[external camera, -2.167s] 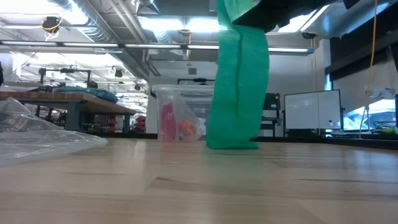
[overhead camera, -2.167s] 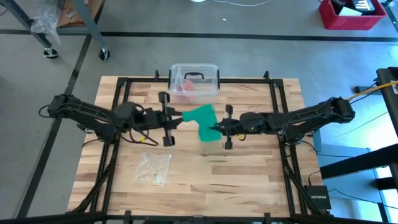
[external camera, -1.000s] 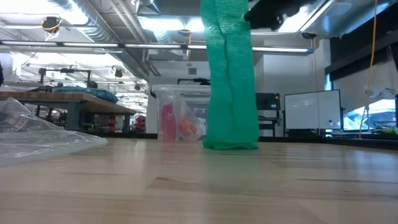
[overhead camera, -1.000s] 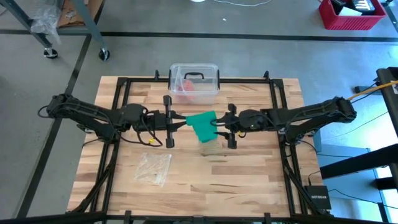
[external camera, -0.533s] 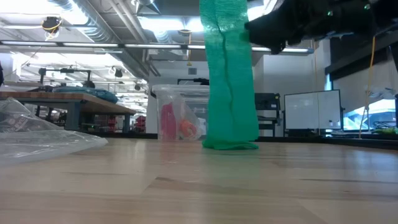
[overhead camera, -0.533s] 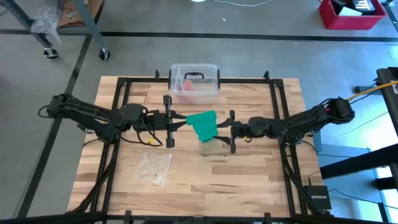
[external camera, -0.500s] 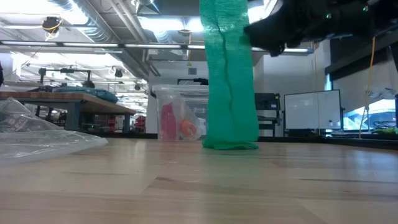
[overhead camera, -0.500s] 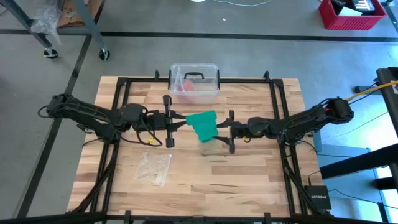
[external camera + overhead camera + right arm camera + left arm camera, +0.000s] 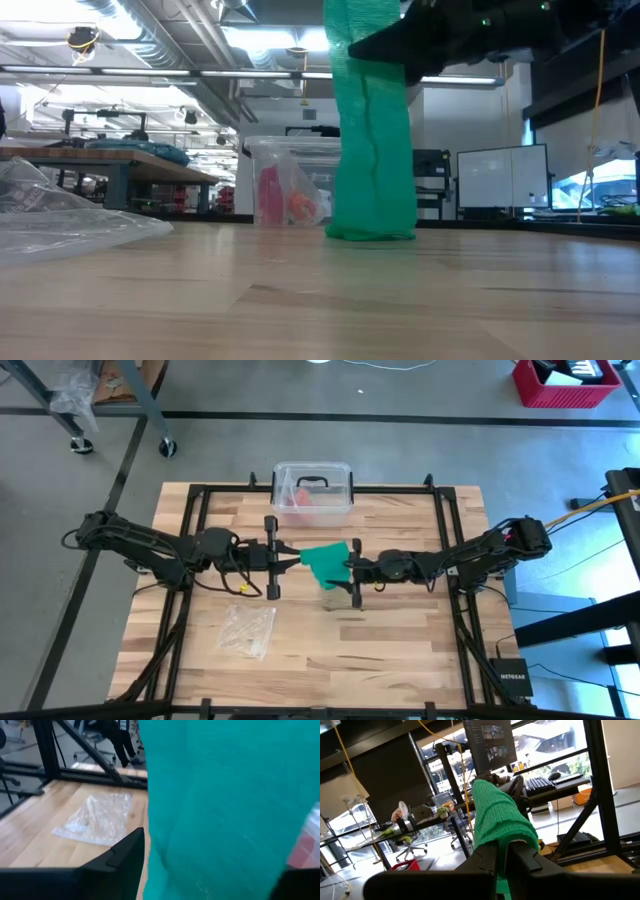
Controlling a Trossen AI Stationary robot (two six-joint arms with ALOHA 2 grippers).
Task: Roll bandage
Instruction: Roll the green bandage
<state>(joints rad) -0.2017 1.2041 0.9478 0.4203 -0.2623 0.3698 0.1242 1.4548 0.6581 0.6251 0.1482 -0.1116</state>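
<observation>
The green bandage (image 9: pixel 322 560) hangs as a long strip (image 9: pixel 372 140) from my left gripper (image 9: pixel 287 557), which is shut on its upper end, high above the table's middle. Its lower end (image 9: pixel 372 233) rests bunched on the wood. My right gripper (image 9: pixel 348 568) comes in level from the table's right, open. In the right wrist view its fingers (image 9: pixel 117 862) stand on either side of the hanging strip (image 9: pixel 225 805), which fills that picture. My left gripper pinches the bandage's upper end (image 9: pixel 516 839) between its two fingers, which lie about level and point toward the table's right. Cloth bulges up over the fingertips (image 9: pixel 495 810). The strip hangs below, with its lower end on the table. Whether my right gripper touches the bandage, I cannot tell.
A clear plastic box (image 9: pixel 312 488) with a black handle stands at the table's far edge, behind the strip (image 9: pixel 285 185). A clear wrapper (image 9: pixel 248 630) lies near the front left. Black frame rails (image 9: pixel 445 540) run along the table's sides.
My right gripper has come down and tipped toward level, then moved toward the table's left until its fingers flank the hanging strip. The bandage's upper end and my left gripper have come down a little.
</observation>
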